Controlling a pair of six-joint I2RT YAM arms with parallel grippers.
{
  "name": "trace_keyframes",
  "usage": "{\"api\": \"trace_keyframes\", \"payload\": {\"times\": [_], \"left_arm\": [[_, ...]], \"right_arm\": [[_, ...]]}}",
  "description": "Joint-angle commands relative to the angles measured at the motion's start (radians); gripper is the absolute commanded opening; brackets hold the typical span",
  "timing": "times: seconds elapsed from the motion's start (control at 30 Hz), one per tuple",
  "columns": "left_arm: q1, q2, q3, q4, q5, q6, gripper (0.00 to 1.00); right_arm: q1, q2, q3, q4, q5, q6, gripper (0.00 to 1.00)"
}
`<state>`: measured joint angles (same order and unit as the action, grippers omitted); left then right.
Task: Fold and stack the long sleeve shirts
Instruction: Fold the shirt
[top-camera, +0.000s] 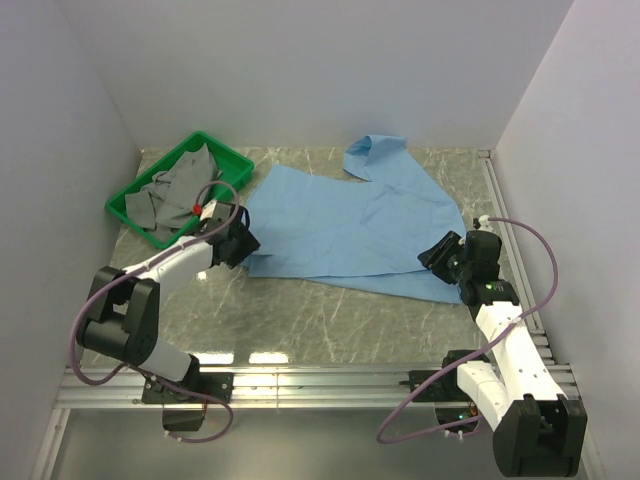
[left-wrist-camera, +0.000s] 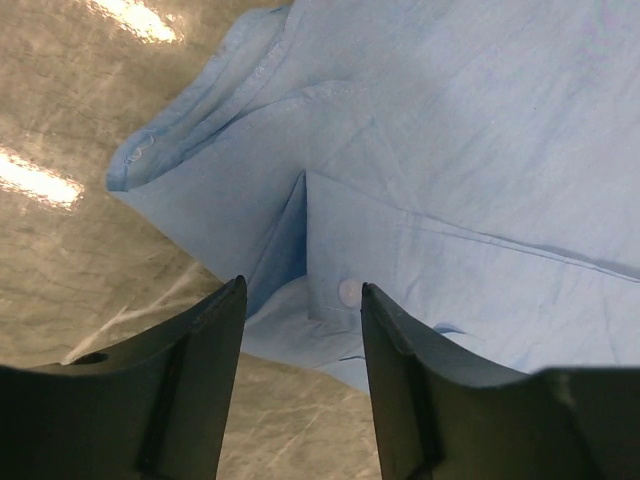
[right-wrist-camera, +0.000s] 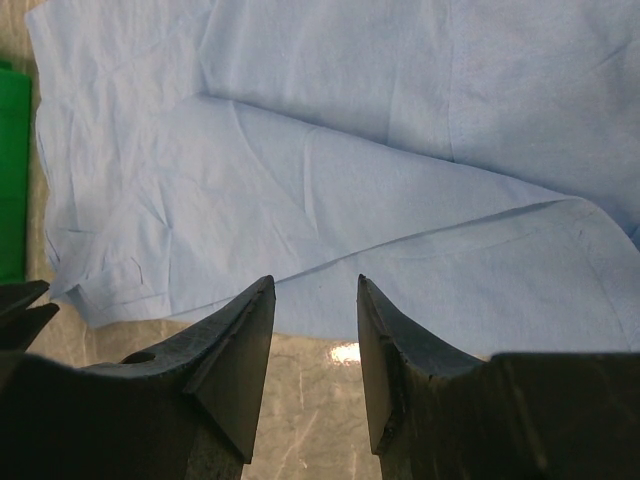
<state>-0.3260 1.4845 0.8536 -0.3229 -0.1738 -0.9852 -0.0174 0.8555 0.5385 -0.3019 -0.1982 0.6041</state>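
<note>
Two arms of mine reach out from the near edge of the marble-patterned table (top-camera: 300, 310), and both end with jaws standing apart, gripping nothing. My left gripper (top-camera: 243, 242) hangs over the left near corner of the light blue shirt (top-camera: 345, 225). From its wrist view the two dark fingers (left-wrist-camera: 190, 380) frame a cuffed sleeve end with a small white button (left-wrist-camera: 349, 292), the cloth lying loose between them, not pinched. My right gripper (top-camera: 438, 256) sits at the shirt's right near edge, its parted fingers bracketing the hem and a strip of bare table. The shirt lies spread across the middle of the table, mostly flat, with a sleeve folded across its front. Farther back, a bunched part (top-camera: 375, 155) of it — collar or sleeve, I cannot tell — lies nearest the far wall. At the far left stands a green tray (top-camera: 135, 228) holding crumpled gray cloth (top-camera: 180, 185), near the shirt's left edge.
</note>
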Motion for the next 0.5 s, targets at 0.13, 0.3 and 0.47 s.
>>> {"api": "trace_keyframes", "payload": {"times": [0.13, 0.3, 0.47], "left_arm": [[0.001, 0.034, 0.051, 0.015, 0.034, -0.041, 0.44], [0.001, 0.059, 0.058, 0.018, 0.030, -0.043, 0.38], [0.001, 0.082, 0.061, 0.027, 0.028, -0.041, 0.28]], "right_arm": [[0.007, -0.004, 0.006, 0.021, 0.020, -0.009, 0.46], [0.007, -0.007, 0.005, 0.021, 0.028, -0.012, 0.46], [0.007, -0.012, -0.003, 0.023, 0.032, -0.012, 0.46]]}}
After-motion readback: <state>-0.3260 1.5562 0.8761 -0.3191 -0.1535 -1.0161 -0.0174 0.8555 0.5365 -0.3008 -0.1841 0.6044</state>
